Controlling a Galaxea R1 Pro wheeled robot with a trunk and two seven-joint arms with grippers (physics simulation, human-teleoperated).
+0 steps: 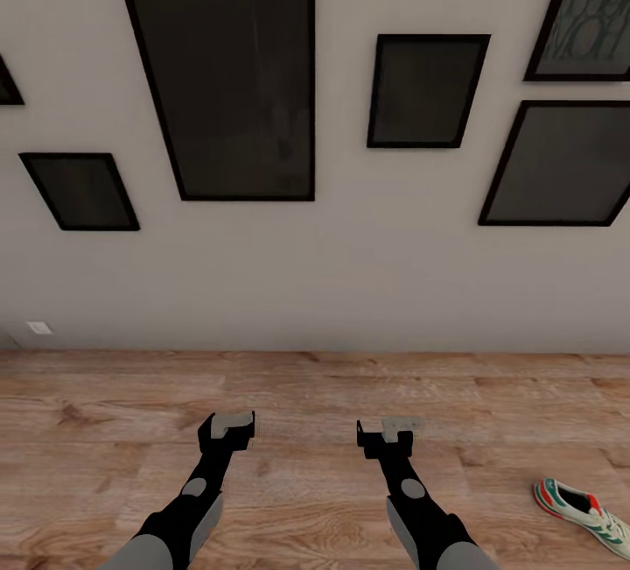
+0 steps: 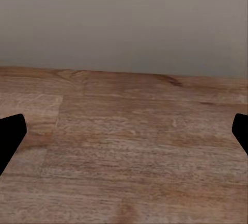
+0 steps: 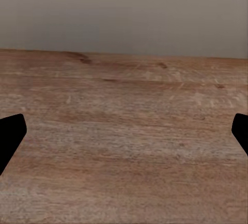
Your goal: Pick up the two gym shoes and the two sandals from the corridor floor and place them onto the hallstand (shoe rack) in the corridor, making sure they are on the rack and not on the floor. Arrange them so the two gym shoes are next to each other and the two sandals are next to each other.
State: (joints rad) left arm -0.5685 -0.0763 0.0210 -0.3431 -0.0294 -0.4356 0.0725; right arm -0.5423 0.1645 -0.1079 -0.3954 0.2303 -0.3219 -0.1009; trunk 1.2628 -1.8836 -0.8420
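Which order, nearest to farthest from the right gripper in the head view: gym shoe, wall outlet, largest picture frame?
From the right gripper:
1. Gym shoe, on the floor to its right.
2. Largest picture frame, on the wall ahead, up left.
3. Wall outlet, low on the wall, far left.

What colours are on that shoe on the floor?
The gym shoe is white with green and red; head view.
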